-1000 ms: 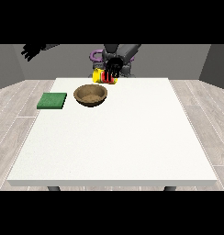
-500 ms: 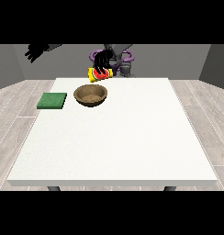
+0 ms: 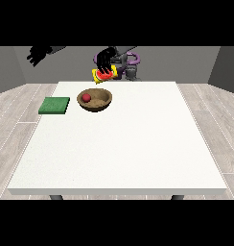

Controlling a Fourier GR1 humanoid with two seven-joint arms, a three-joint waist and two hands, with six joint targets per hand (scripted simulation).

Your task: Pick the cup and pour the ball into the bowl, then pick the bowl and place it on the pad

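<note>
A red ball (image 3: 86, 97) is now lying inside the wooden bowl (image 3: 103, 102), which showed no ball in the earlier pictures. The hand at the view's right (image 3: 104, 59) is holding the yellow cup (image 3: 104, 74) higher and more to the view's left than before, tipped above the bowl's far rim. The hand at the view's left (image 3: 36, 54) is still raised at about the same height as a second ago.
</note>
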